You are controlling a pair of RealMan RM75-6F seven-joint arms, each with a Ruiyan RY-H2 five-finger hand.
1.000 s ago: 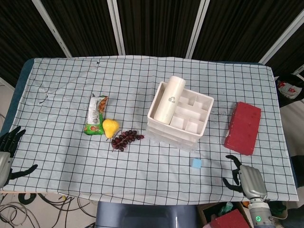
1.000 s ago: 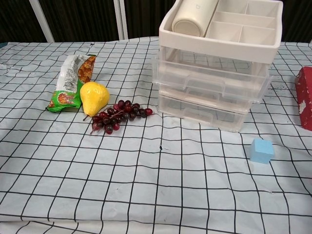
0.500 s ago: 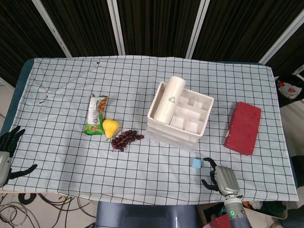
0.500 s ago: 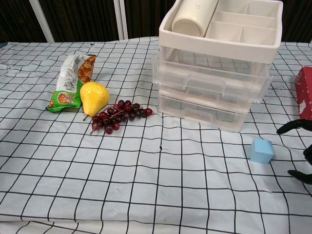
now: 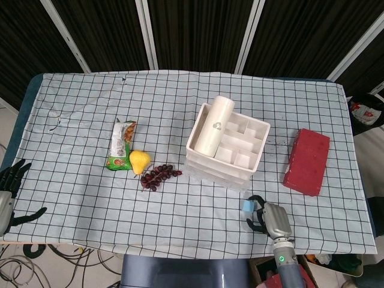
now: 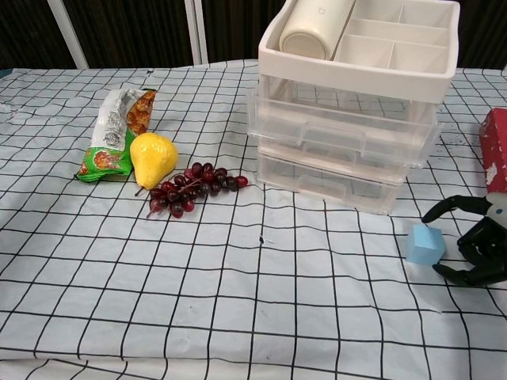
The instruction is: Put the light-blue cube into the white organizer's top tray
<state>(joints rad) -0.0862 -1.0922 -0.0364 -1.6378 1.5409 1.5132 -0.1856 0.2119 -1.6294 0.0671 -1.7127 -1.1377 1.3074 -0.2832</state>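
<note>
The small light-blue cube (image 6: 425, 244) sits on the black-gridded white tablecloth (image 5: 78, 180), near the front edge and just in front of the white plastic organizer (image 5: 227, 144) — a divided top tray over two clear drawers. A cream cylindrical bottle (image 5: 214, 126) lies in the tray's left compartment. The right hand (image 6: 474, 237) is just beside the cube on its right, dark fingers (image 6: 445, 207) partly open and curved toward it, holding nothing; whether a fingertip touches the cube cannot be told. The left hand (image 5: 8, 198) hovers near the table's front left corner, fingers apart and empty. A red rectangular block (image 5: 307, 161) lies right of the organizer; a green snack packet (image 5: 120, 145), a yellow pear (image 5: 139, 161) and a bunch of dark red grapes (image 5: 158, 176) lie to its left.
</note>
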